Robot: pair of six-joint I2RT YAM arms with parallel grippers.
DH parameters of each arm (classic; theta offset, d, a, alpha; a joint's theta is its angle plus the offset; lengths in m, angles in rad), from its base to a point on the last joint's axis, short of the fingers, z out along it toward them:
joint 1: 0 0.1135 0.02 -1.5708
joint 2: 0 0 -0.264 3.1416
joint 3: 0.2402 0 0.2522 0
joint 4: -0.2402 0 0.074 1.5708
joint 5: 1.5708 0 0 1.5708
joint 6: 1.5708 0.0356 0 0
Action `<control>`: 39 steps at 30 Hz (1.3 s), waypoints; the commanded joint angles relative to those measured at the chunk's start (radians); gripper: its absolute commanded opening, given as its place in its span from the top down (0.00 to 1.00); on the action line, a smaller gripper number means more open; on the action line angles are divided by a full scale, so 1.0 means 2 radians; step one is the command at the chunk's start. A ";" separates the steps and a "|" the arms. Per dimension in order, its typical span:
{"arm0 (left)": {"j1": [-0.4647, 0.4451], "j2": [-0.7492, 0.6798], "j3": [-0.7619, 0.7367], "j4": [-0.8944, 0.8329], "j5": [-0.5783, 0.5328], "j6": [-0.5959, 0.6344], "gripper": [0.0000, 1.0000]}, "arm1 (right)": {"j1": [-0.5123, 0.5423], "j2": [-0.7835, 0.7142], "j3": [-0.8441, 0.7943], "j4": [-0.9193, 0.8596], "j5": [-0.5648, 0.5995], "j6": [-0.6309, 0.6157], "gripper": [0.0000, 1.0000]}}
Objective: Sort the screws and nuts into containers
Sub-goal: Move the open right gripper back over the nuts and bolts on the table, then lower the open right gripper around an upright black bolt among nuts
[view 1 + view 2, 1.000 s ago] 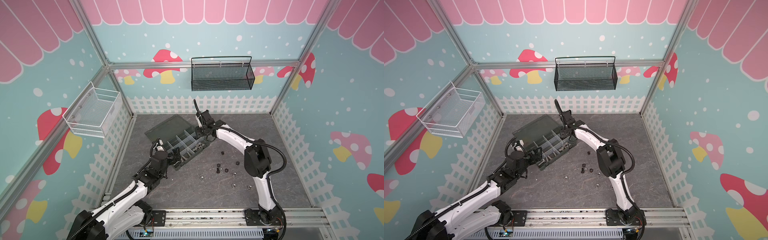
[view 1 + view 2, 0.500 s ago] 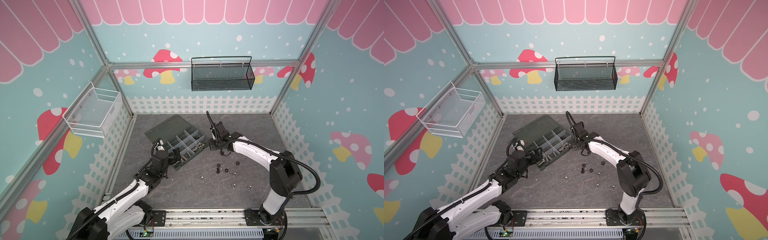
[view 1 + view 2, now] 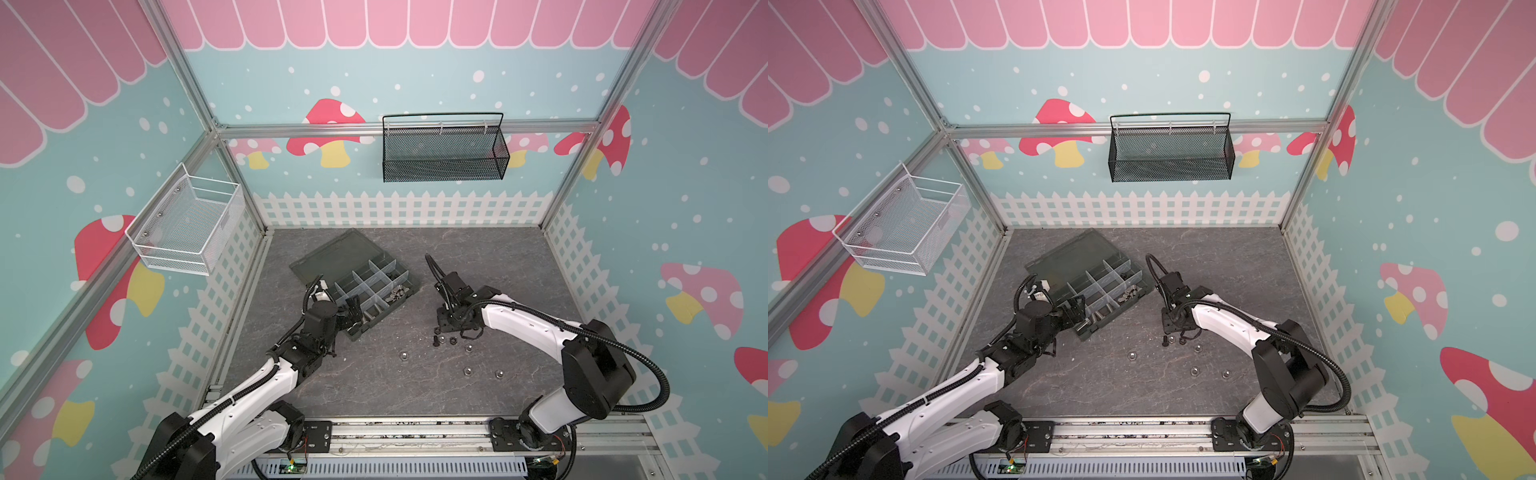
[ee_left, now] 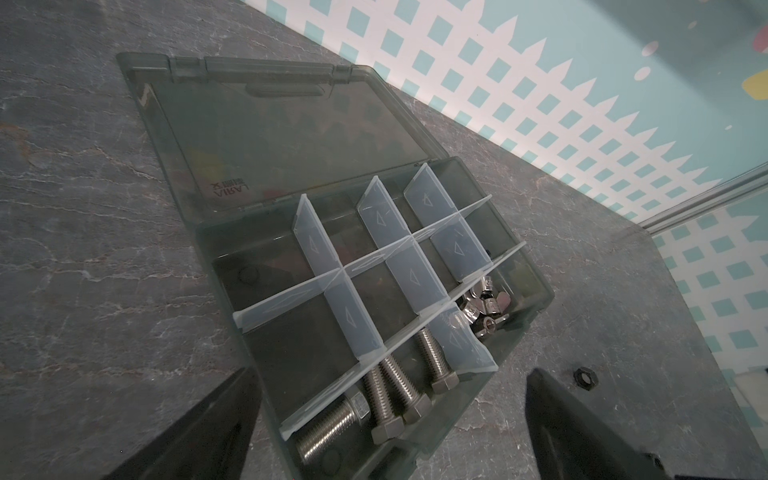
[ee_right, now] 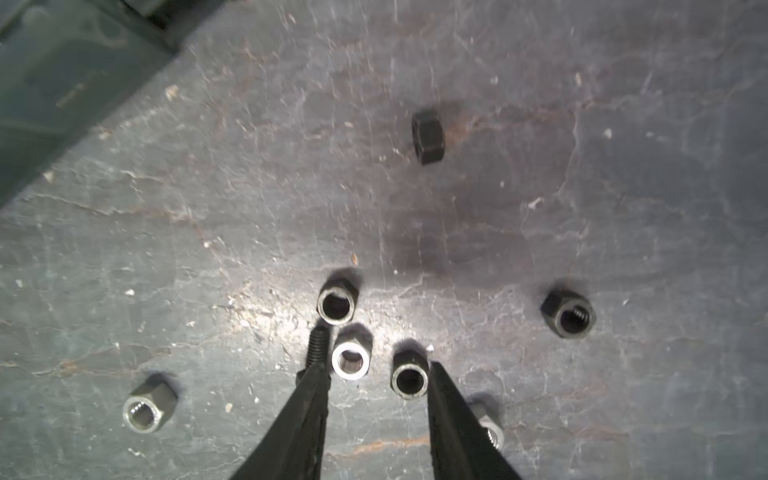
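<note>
Over the near corner of the open box (image 4: pixel 521 328), the left end effector (image 4: pixel 390 378) hangs spread wide and empty. Silver screws (image 4: pixel 399 386) and winged nuts (image 4: pixel 484 307) lie in neighbouring compartments (image 4: pixel 316 357) along one edge. Further right, the right end effector (image 5: pixel 374 370), narrowly parted and holding nothing, straddles two loose nuts (image 5: pixel 350 358) on the desk (image 5: pixel 166 249).

The nuts (image 5: pixel 351 359) are black or silver; the tabletop (image 5: pixel 623 208) is veined grey.

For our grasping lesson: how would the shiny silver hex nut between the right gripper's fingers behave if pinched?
Lying flat, hole up, the shiny silver hex nut probably slides, not rolls. Smooth metal may slip in the right gripper. The dark hex nut beside it likely gets nudged.
</note>
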 commanded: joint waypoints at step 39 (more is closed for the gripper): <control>0.004 0.000 0.002 -0.010 0.002 -0.005 0.00 | 0.059 0.104 0.011 0.017 -0.030 0.039 0.72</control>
